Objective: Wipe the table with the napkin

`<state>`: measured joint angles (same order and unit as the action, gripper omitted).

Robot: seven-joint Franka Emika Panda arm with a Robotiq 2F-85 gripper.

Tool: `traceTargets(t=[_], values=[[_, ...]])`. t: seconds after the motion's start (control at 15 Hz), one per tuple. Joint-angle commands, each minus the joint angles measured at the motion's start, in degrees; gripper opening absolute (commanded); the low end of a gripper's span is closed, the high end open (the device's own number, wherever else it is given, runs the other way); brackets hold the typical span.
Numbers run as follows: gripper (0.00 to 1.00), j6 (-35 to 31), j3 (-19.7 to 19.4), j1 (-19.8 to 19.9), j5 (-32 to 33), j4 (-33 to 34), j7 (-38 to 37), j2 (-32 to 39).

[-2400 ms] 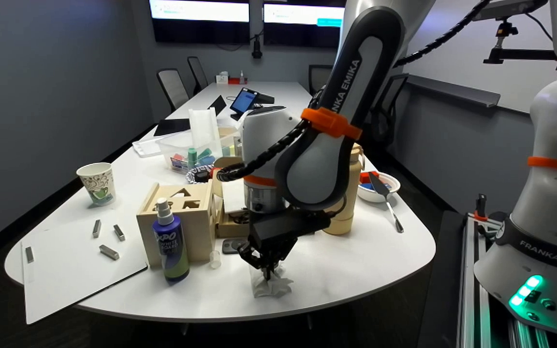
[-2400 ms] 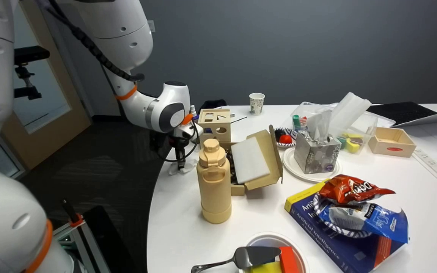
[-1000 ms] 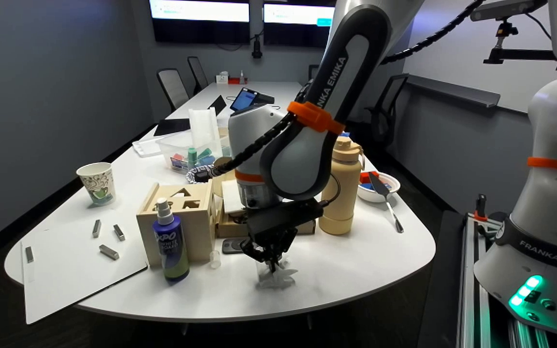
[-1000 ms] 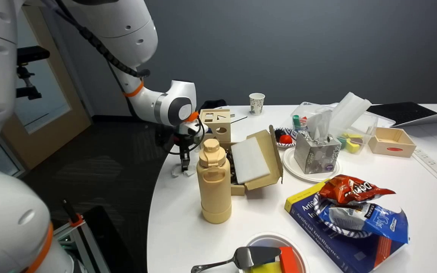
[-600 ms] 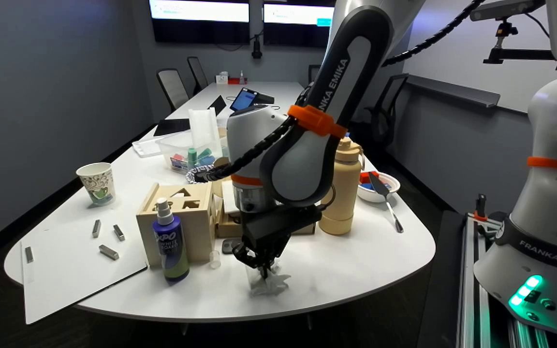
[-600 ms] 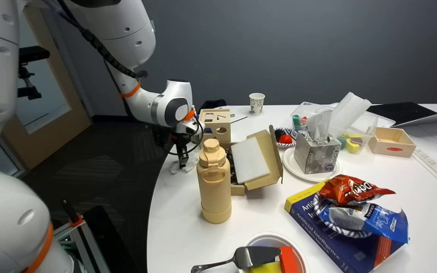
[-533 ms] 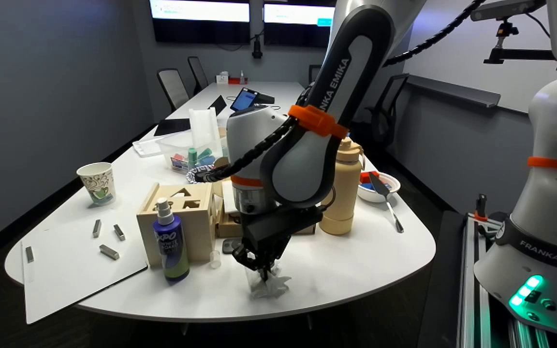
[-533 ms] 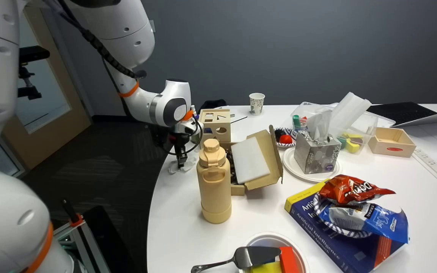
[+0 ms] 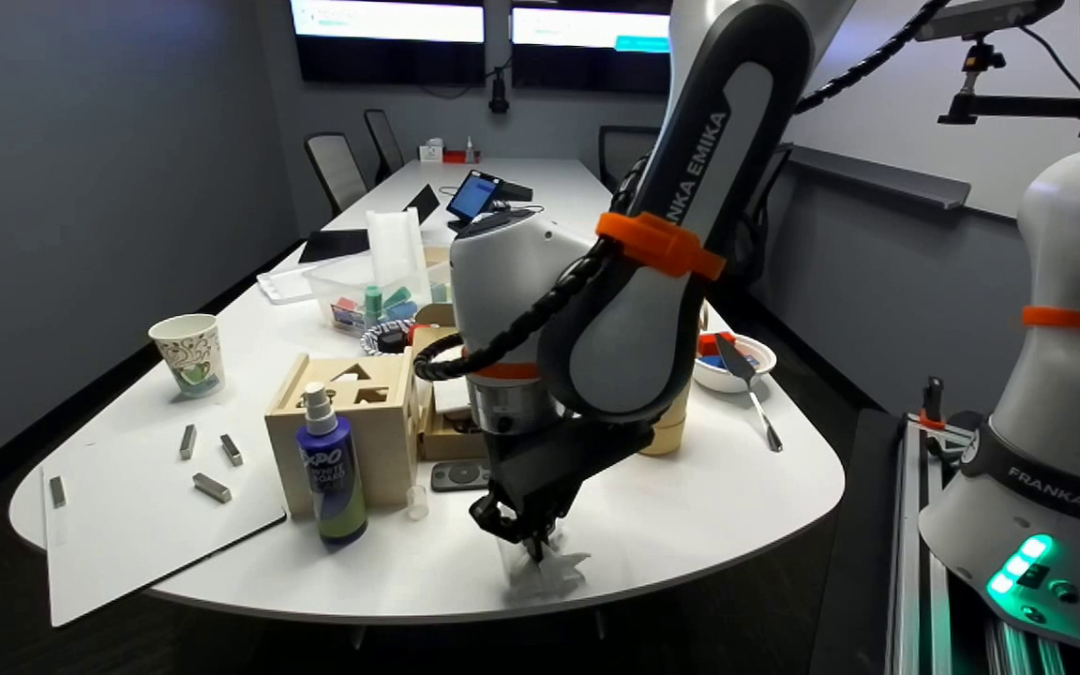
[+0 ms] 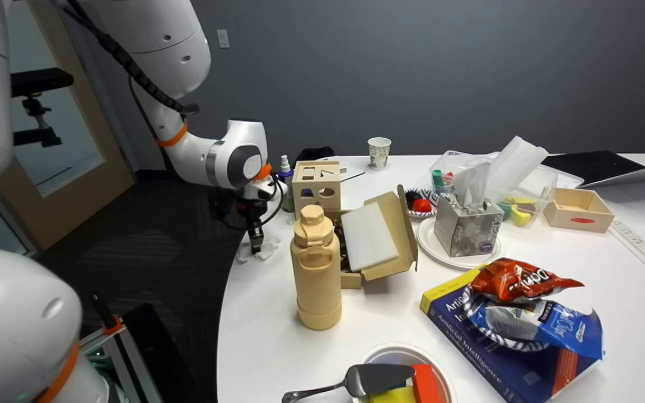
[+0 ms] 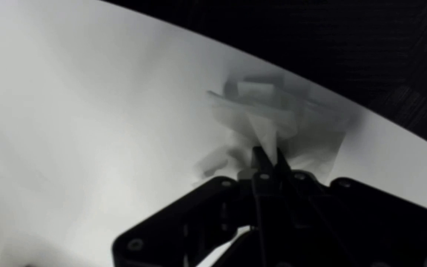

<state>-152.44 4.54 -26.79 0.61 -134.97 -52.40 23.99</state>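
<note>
The white table (image 9: 690, 525) fills most of both exterior views (image 10: 266, 319), and its rounded edge runs across the wrist view (image 11: 87, 111). My gripper (image 9: 537, 551) points down near that rounded end, also in the other exterior view (image 10: 256, 249). In the wrist view the gripper (image 11: 269, 157) is shut on the crumpled white napkin (image 11: 269, 111). A fold of it rises between the fingertips and the rest spreads around them. The napkin (image 9: 551, 577) is at the tabletop close to the edge, also in an exterior view (image 10: 268, 250). Its part under the fingers is hidden.
Beside the gripper stand a purple spray bottle (image 9: 332, 487), a wooden shape box (image 9: 343, 450), a small clear cap (image 9: 417, 503) and a dark remote (image 9: 458, 475). A tan bottle (image 10: 317, 274), an open cardboard box (image 10: 378, 235) and a bowl (image 9: 737, 375) with a cake server stand farther along.
My gripper, shut on the napkin, was farther from the rounded edge half a second ago. It has moved closer to that edge, dragging the napkin along. The other objects have not moved.
</note>
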Motion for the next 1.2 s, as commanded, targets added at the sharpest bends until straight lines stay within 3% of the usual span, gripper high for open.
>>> traceTargets(t=[0.0, 0.33, 0.67, 1.13], values=[[0.01, -0.25, -4.8, -4.74, 5.9, -6.49, -12.37, -6.2], [0.01, 0.74, -6.52, -4.67, 14.48, -8.84, -23.4, -8.35], [0.01, -0.31, -5.61, -0.68, 16.48, -7.95, -22.24, -6.1], [0.01, -2.4, -5.59, 0.82, 19.69, -5.86, -21.19, -3.73]])
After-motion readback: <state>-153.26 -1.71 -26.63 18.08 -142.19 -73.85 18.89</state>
